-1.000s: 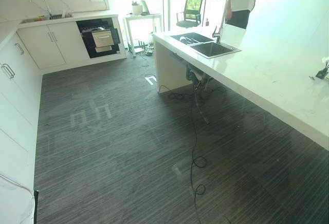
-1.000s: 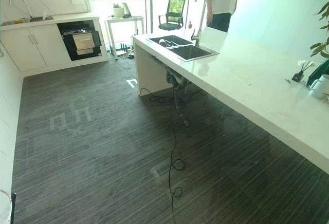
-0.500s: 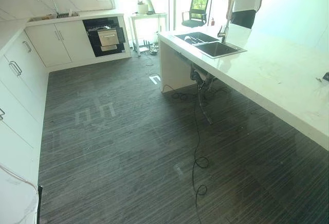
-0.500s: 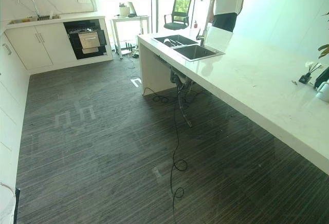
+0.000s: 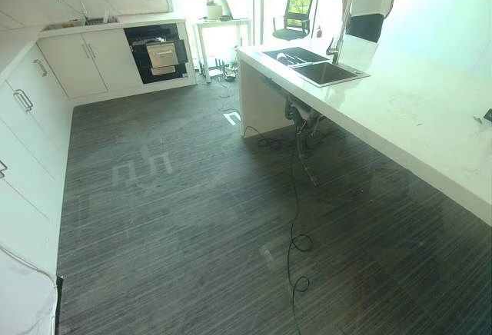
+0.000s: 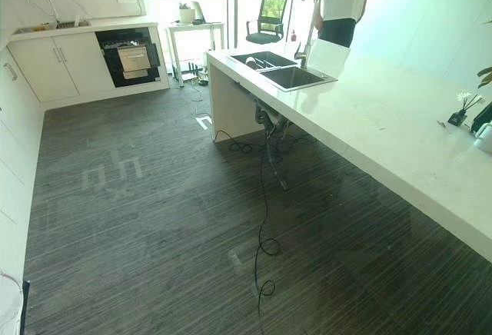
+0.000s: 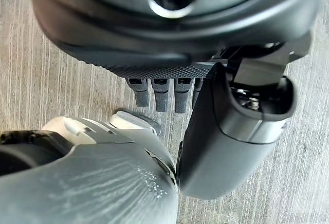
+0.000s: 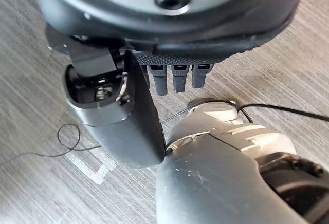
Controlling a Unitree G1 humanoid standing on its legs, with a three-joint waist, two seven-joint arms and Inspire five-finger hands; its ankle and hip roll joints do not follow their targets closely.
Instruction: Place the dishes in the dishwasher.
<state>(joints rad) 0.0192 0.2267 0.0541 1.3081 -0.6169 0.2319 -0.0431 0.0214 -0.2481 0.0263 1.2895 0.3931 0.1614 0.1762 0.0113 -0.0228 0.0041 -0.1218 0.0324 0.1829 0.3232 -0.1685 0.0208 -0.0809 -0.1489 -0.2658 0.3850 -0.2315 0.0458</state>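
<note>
From the left eye view I saw the dishwasher [image 5: 157, 56] standing open in the far cabinet run, well apart across the dark floor [image 5: 192, 227]. The dishes [image 5: 290, 58] lay in the farther basin of the sink [image 5: 327, 73] set in the long white tabletop [image 5: 415, 120]; they were too small to tell apart. A person [image 5: 373, 1] stood just behind the tap. Against a second ago the whole picture had slid, cabinets and sink alike, so the camera had turned and nothing in the room had moved.

The right eye view showed the same, with a small plant [image 6: 463, 108] near the tabletop's end.

In the left wrist view the left hand [image 7: 169, 54] hung over the floor, its fingers [image 7: 164, 93] straight, apart and empty.

In the right wrist view the right hand [image 8: 169, 44] hung likewise, fingers [image 8: 177, 80] straight, holding nothing.

I judged the dishes would be stiff, slick if wet, breakable and not heavy; a hold on the rim, thumb over and fingers under, seemed safest.
</note>
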